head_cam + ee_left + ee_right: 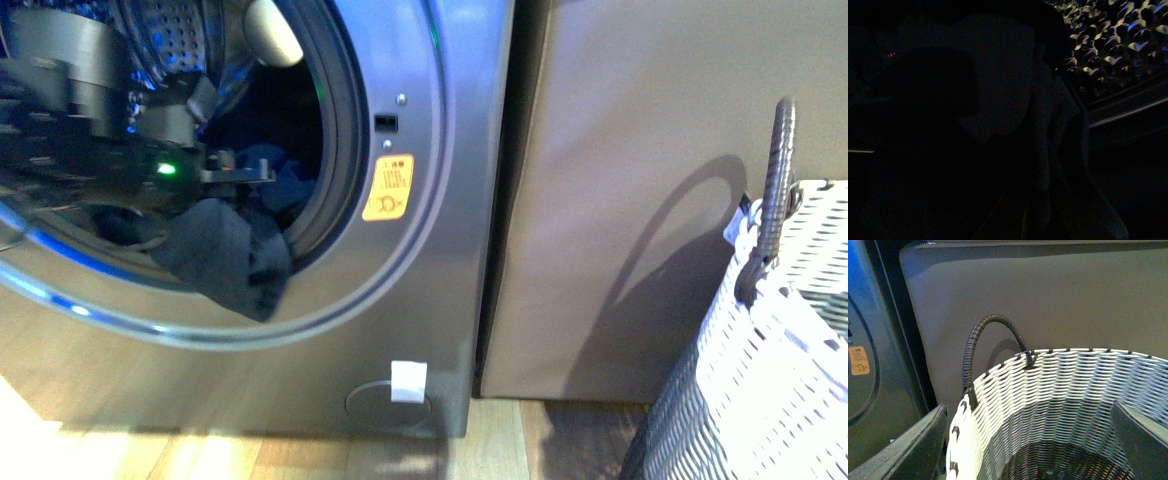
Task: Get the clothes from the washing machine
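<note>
One navy garment hung over the lower lip of the washing machine's round mouth, directly beneath the left claw. Its long axis ran near vertical, with the tip pointing at the wooden floor. Whether that claw gripped it could not be told: the front view was blurred and its wrist view dark. The right claw stood wide, holding nothing, above one woven basket. Beyond it rose one brown panel, beside the single washer.
</note>
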Motion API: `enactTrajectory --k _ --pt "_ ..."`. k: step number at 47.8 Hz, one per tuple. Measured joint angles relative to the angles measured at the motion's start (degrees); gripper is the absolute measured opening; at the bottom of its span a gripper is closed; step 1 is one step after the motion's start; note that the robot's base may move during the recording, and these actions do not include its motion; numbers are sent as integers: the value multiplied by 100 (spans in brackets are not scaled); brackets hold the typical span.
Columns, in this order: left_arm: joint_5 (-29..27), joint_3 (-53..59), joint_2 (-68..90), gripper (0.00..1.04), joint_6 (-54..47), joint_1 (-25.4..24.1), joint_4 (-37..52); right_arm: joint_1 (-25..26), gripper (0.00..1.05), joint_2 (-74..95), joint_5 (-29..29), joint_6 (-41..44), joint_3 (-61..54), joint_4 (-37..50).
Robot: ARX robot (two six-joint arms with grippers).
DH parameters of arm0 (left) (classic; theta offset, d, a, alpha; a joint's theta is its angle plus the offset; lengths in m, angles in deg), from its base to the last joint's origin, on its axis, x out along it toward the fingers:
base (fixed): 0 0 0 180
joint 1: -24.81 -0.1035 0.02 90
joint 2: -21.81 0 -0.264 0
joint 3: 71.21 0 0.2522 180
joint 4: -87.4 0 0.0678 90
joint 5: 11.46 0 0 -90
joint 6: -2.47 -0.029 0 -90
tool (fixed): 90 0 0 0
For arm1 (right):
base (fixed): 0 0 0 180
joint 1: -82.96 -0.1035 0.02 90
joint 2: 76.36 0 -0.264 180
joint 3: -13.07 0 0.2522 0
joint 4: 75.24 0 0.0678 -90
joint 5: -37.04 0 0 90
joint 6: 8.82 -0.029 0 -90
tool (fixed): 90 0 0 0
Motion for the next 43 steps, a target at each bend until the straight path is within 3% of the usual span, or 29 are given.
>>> enactTrajectory --k 22,43 --pt "378 1910 -2441 6 81 -50 269 0 97 0 0 0 0 0" --pt "894 2319 -4819 6 35 -216 -857 0 97 0 0 0 0 0"
